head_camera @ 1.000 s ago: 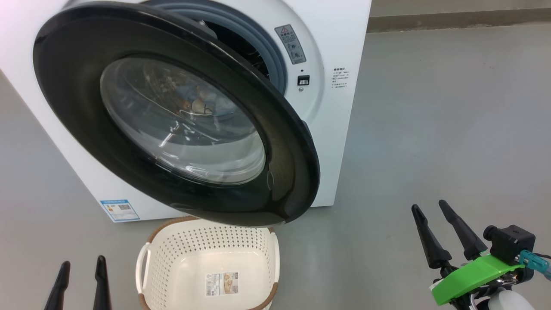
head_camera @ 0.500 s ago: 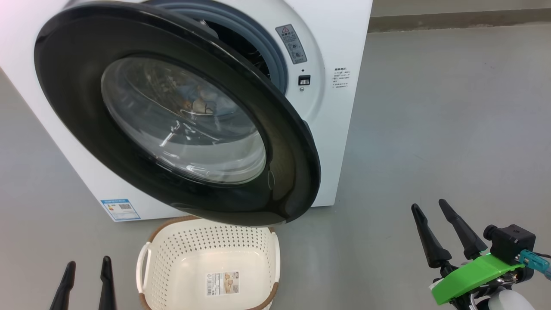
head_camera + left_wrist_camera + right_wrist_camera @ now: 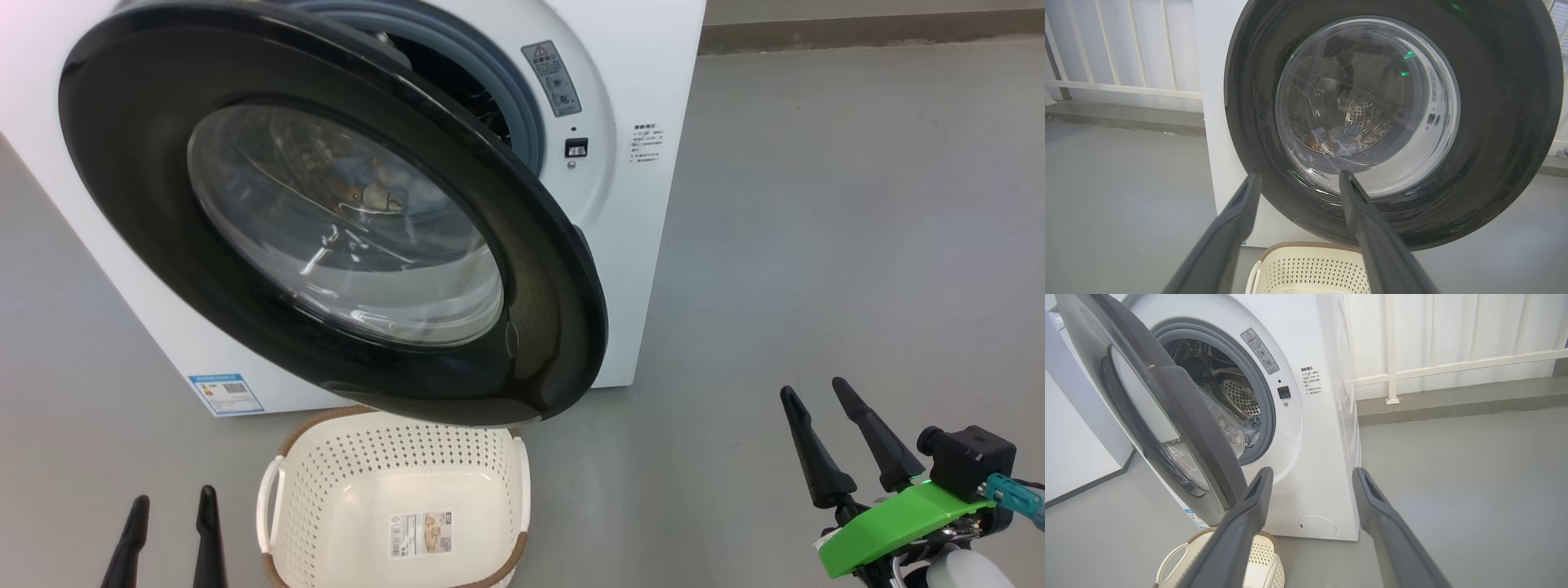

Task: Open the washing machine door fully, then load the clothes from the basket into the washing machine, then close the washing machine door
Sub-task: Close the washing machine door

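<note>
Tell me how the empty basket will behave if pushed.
The basket looks empty and perforated, so it is probably light. On the smooth grey floor it would likely slide rather than tip, being low and wide.

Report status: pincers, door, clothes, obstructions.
Left pincer open, empty. Right pincer open, empty. Washing machine door partly open; clothes inside the drum, basket empty. Door overhangs basket's far rim.

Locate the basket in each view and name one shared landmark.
Head view: basket at bottom centre.
Left wrist view: bottom edge, centre, cut off by the frame.
Right wrist view: bottom left.
Shared landmark: the black-rimmed door, above the basket in each.
</note>
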Tool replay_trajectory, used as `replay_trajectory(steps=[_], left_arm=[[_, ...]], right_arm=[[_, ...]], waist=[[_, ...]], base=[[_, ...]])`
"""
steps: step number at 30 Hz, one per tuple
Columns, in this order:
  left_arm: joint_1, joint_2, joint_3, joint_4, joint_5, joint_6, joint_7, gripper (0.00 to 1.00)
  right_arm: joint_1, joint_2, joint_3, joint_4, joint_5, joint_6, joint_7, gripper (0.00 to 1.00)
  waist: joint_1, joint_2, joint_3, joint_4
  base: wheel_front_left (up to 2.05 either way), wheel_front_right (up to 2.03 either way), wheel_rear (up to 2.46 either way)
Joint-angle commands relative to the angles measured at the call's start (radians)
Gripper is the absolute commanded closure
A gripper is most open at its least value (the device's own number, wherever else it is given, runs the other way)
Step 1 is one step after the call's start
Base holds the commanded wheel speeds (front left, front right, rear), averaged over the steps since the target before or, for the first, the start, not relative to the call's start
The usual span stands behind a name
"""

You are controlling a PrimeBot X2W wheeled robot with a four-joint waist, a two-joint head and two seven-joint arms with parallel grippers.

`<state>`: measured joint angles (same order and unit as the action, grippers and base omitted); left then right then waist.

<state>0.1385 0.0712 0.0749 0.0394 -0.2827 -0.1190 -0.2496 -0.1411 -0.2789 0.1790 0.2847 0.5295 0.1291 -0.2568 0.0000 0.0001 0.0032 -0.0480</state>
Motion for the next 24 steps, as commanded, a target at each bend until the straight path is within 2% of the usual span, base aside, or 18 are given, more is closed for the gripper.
replay_trajectory(steps=[1, 11, 12, 13, 14, 16, 17, 18, 24], left_arm=[[-0.033, 0.008, 0.037, -0.028, 0.011, -0.006, -0.012, 0.0], [-0.036, 0.0, 0.034, -0.026, 0.013, -0.008, -0.012, 0.0], [-0.038, -0.001, 0.033, -0.024, 0.012, -0.009, -0.012, 0.0], [-0.039, -0.001, 0.031, -0.023, 0.012, -0.009, -0.012, 0.0], [-0.041, -0.002, 0.029, -0.021, 0.012, -0.009, -0.012, 0.0], [-0.044, -0.003, 0.024, -0.017, 0.012, -0.01, -0.012, 0.0], [-0.045, -0.003, 0.022, -0.016, 0.012, -0.01, -0.012, 0.0], [-0.046, -0.003, 0.02, -0.014, 0.013, -0.01, -0.012, 0.0], [-0.052, -0.004, 0.005, -0.005, 0.012, -0.011, -0.012, 0.0]], right_arm=[[-0.001, -0.017, 0.014, -0.028, -0.011, 0.002, -0.005, 0.0], [-0.005, -0.017, 0.014, -0.03, -0.006, 0.002, -0.005, 0.0], [-0.011, -0.02, 0.016, -0.03, -0.005, 0.002, -0.005, 0.04], [-0.017, -0.023, 0.017, -0.032, -0.005, 0.002, -0.005, 0.2], [-0.025, -0.027, 0.018, -0.034, -0.005, 0.002, -0.005, 0.45], [-0.039, -0.036, 0.017, -0.039, -0.005, 0.002, -0.005, 0.75], [-0.047, -0.04, 0.015, -0.044, -0.005, 0.002, -0.005, 0.96], [-0.054, -0.043, 0.013, -0.048, -0.004, 0.002, -0.005, 1.0], [-0.09, -0.057, 0.002, -0.085, -0.002, 0.002, -0.005, 1.0]], waist=[[0.0, -0.0001, 0.0, 0.0], [0.0, -0.0001, -0.001, 0.008], [0.0, -0.0001, 0.0, 0.009], [0.0, -0.0001, 0.0, 0.01], [0.0, -0.0001, 0.0, 0.012], [0.0, -0.0001, 0.002, 0.016], [0.0, -0.0001, 0.002, 0.019], [0.0, -0.0001, 0.002, 0.022], [0.0, -0.0001, 0.002, 0.06]], base=[[0.0, 0.0, 0.0], [0.0, 0.0, 0.0], [0.0, 0.0, 0.0], [0.0, 0.0, 0.0], [0.0, 0.0, 0.0], [0.0, 0.0, 0.0], [0.0, 0.0, 0.0], [0.0, 0.0, 0.0], [0.0, 0.0, 0.0]])
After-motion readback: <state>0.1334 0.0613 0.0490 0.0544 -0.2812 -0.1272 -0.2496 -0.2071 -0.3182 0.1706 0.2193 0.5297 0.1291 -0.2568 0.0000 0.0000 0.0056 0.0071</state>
